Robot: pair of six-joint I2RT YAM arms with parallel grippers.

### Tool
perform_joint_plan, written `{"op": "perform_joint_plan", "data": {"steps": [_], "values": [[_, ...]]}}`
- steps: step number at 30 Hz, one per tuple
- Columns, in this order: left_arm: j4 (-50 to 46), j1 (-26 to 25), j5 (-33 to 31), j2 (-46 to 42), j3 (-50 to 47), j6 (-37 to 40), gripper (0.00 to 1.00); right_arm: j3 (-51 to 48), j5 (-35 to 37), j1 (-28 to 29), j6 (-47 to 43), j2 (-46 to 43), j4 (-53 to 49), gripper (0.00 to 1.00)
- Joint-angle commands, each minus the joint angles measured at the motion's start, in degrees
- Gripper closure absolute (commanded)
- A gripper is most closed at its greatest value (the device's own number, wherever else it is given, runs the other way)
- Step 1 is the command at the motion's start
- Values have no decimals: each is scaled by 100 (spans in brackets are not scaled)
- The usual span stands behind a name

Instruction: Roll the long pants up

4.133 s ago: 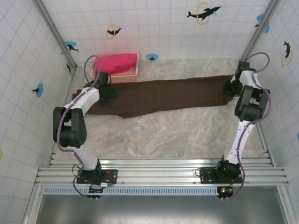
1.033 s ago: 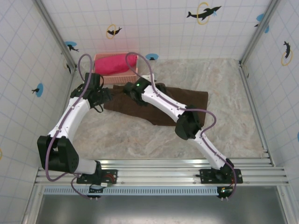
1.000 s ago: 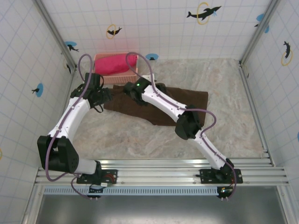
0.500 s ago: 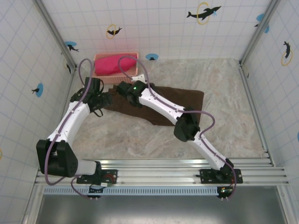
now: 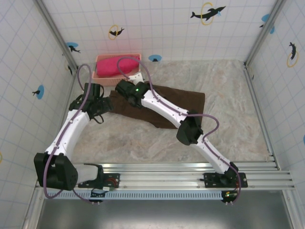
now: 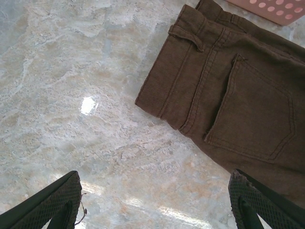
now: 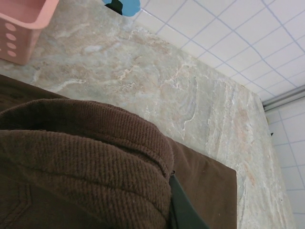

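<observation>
The dark brown soft fabric long pants point(image 5: 186, 102) are lying doubled over on the marbled beige table top point(image 5: 143, 143), just in front of the pink perforated plastic basket point(image 5: 119, 55), stretching away from it to the robot's right. The right gripper point(image 5: 121, 90) is clamping a bunched fold of the cloth near the basket's front. The left gripper point(image 6: 157, 210) is hovering with its jaws spread wide over bare table beside the waistband, touching nothing. By my reading, the lengthwise fold is being finished. Next, the held end needs laying flat on the waist end and releasing before any rolling starts.
</observation>
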Motion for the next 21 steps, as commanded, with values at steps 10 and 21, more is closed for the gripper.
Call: {"op": "perform_joint_plan", "data": {"steps": [10,21], "values": [[-221,35,-169,-247,-152,-183,18,299,-97,196,-608,184,683,100],[-364,42,-253,-420,-185,-188,18,378,-261,263,-699,277,857,100]]}}
